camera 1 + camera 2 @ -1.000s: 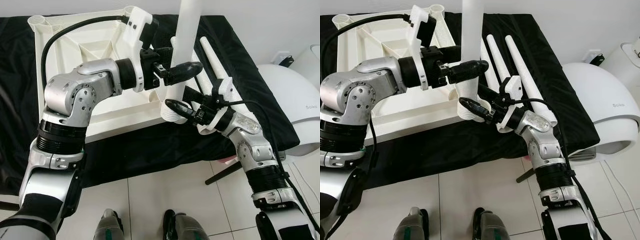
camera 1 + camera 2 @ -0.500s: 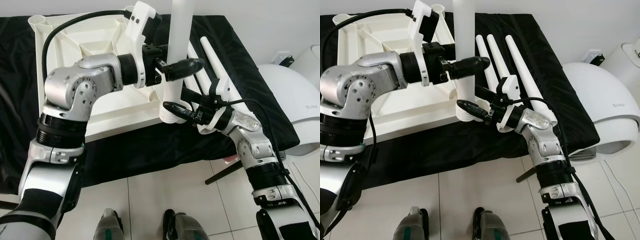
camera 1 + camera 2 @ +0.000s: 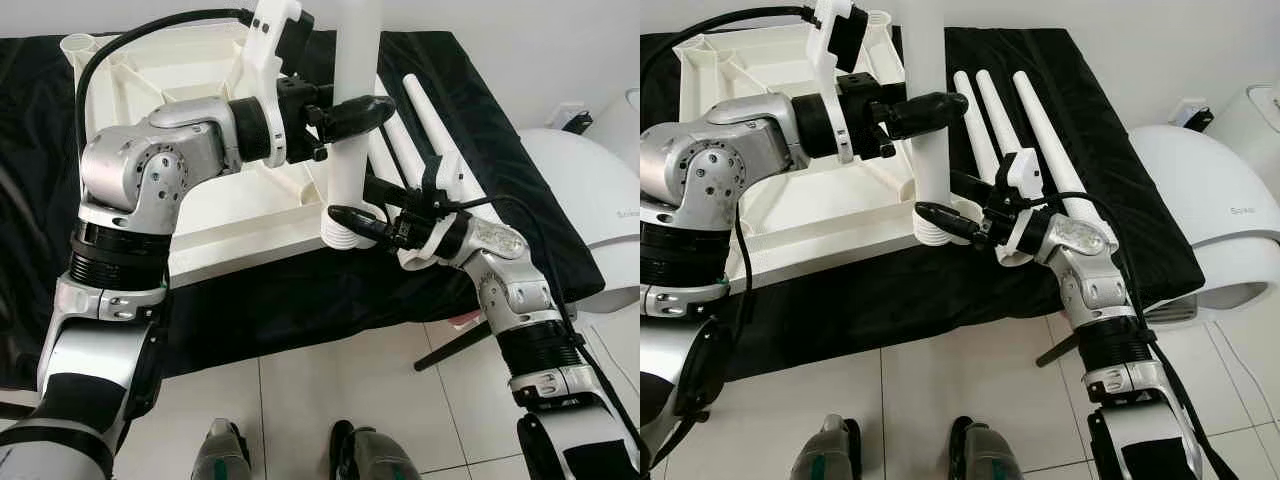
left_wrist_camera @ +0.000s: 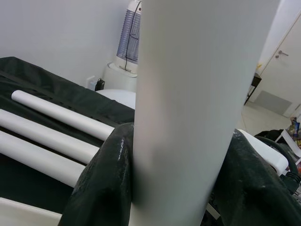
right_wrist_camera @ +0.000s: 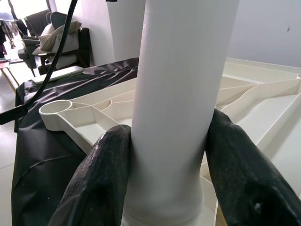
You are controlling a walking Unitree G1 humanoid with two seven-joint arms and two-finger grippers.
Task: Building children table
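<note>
At the near corner of the upturned white tabletop point(image 3: 200, 215), a white table leg point(image 3: 925, 120) stands upright, its ribbed foot end not yet in the corner socket. Both grippers hold it. The left gripper point(image 3: 350, 112) clamps the leg higher up, its black fingers point(image 4: 101, 183) pressed against either side of the tube, most likely to keep the leg plumb. The right gripper point(image 3: 945, 215) grips just above the ribbed collar, its fingers point(image 5: 96, 179) closed around the tube's base, which looks like the hold for pressing or twisting the end home. Two grips at different heights suit a long, light tube that would otherwise tip or bind in the socket.

The tabletop lies underside up so its ribs and corner sockets face the robot; another open round socket point(image 3: 76, 44) shows at the far left corner. Three more white legs point(image 3: 1030, 110) lie side by side on the cloth just beyond the right arm, near at hand for the sockets left. By my reckoning this is the first leg going in, so the job is early.

All of it rests on a black cloth point(image 3: 480, 110) spread over a low bench. The floor below is pale tile point(image 3: 940, 380). A white domed appliance point(image 3: 1210, 220) sits to the right against a white wall, with a wall socket point(image 3: 1188, 112) behind it.
</note>
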